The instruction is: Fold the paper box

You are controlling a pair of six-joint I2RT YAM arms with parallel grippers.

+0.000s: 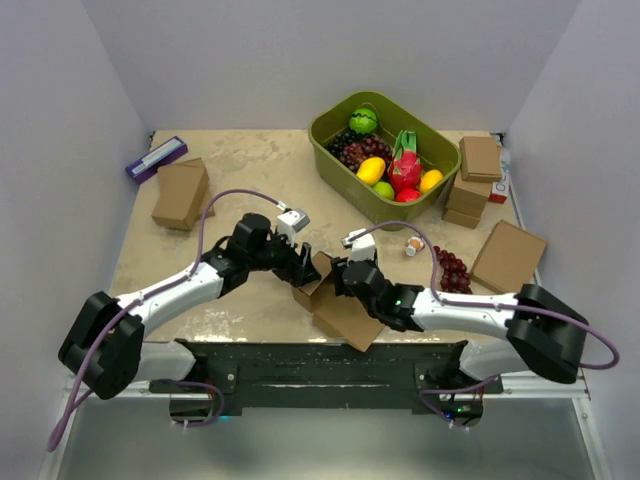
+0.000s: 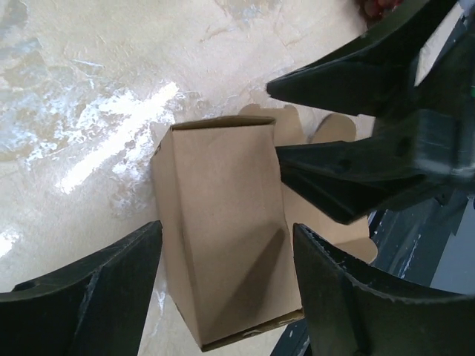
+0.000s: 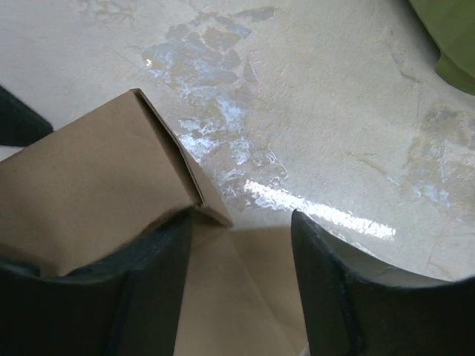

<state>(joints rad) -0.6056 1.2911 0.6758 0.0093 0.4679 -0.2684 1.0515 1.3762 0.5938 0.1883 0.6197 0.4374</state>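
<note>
Two claws are meeting at the paper box (image 1: pixel 338 305), which is lying half folded on the bench (image 1: pixel 250 170) in the lower middle of the top view. The left claw (image 2: pixel 223 230) is standing spread wide, with the raised part of the box sitting between its fingers (image 2: pixel 96 297). The right claw (image 3: pixel 241 219) is spread too, and the finger (image 3: pixel 141 297) at the lower left of its view is sitting right beside the box's folded side.
</note>
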